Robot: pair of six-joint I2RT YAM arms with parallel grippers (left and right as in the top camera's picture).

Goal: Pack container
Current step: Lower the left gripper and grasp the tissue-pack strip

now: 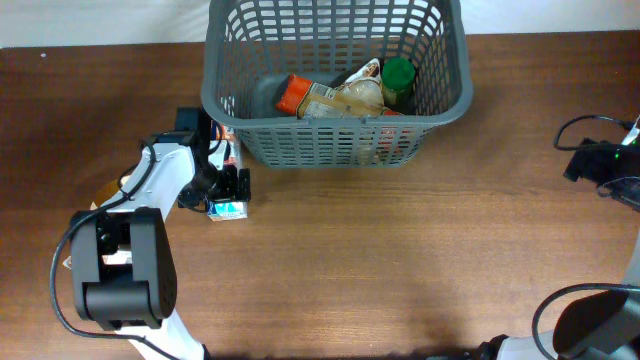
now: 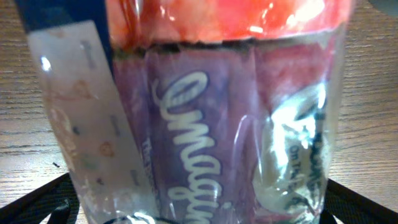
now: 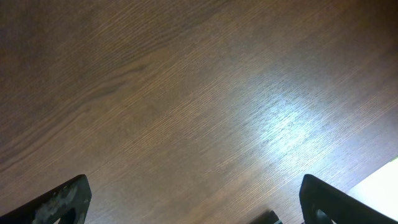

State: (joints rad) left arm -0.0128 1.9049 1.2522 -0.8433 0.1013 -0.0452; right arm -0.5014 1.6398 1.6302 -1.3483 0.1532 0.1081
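The dark grey slotted basket stands at the top middle of the table. It holds a green-lidded jar, an orange-labelled pack and a clear bag. My left gripper is to the basket's lower left, its fingers spread wide around a plastic-wrapped package. In the left wrist view the package fills the frame, with a purple label, white script and a red top. The finger tips show only at the bottom corners. My right gripper is at the far right edge, open and empty above bare wood.
The far end of the plastic-wrapped package lies by the basket's left front corner, behind the left arm. Something orange peeks out to the left of the left arm. Cables run at the right edge.
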